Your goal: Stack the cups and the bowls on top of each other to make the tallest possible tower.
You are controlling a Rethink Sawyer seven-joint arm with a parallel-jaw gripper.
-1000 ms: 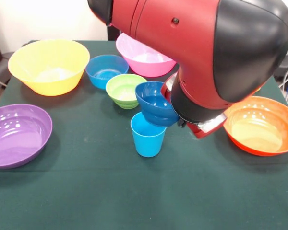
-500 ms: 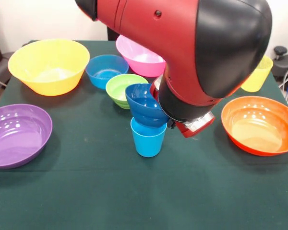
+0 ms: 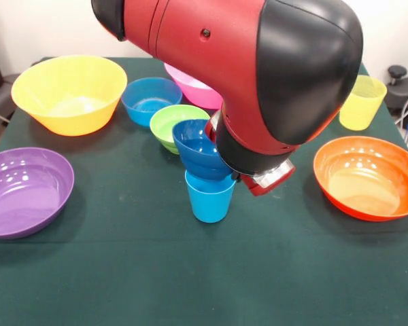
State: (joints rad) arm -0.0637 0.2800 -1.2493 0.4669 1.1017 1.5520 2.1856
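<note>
A light blue cup stands upright at the middle of the table. A dark blue bowl sits tilted right on top of the cup's rim, its opening facing up and right. My gripper is at the bowl's right side, mostly hidden behind the big red and black arm, and holds the bowl. A translucent yellow cup stands at the far right. A lime green bowl and a light blue bowl stand just behind the dark blue bowl.
A yellow-orange bowl stands at the far left and a purple bowl at the near left. A pink bowl shows partly behind the arm. An orange bowl stands at the right.
The arm has moved a little left with the dark blue bowl, over the light blue cup. The yellow cup has come into sight behind the arm.
</note>
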